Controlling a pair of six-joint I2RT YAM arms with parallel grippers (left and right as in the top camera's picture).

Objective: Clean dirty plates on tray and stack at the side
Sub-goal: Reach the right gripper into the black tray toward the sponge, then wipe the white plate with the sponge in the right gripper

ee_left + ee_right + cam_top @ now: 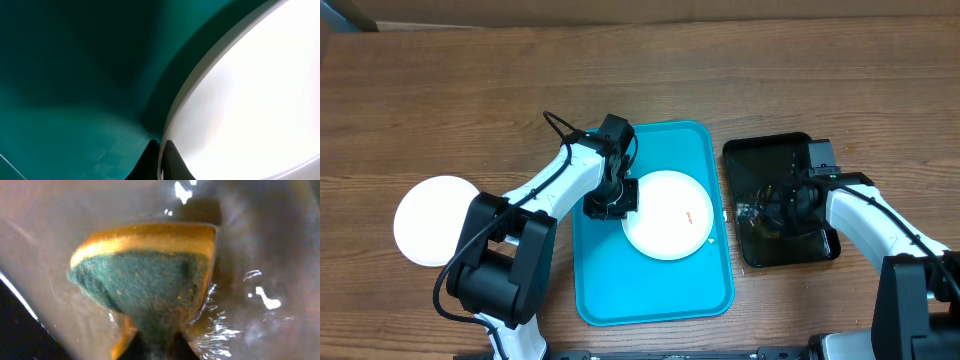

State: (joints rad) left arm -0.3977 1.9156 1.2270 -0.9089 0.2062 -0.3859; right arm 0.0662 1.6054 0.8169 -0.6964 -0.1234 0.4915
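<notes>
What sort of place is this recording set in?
Probably a lab bench staged for dishwashing, not a real kitchen: a wood-grain table, a turquoise rectangular plastic tray holding a round white plate, and a glossy black tray where the right end effector holds a green-and-yellow sponge. No sink shows.

White-shelled arms (pixel 558 180) with black joints (pixel 500 262) and cables (pixel 553 123).
</notes>
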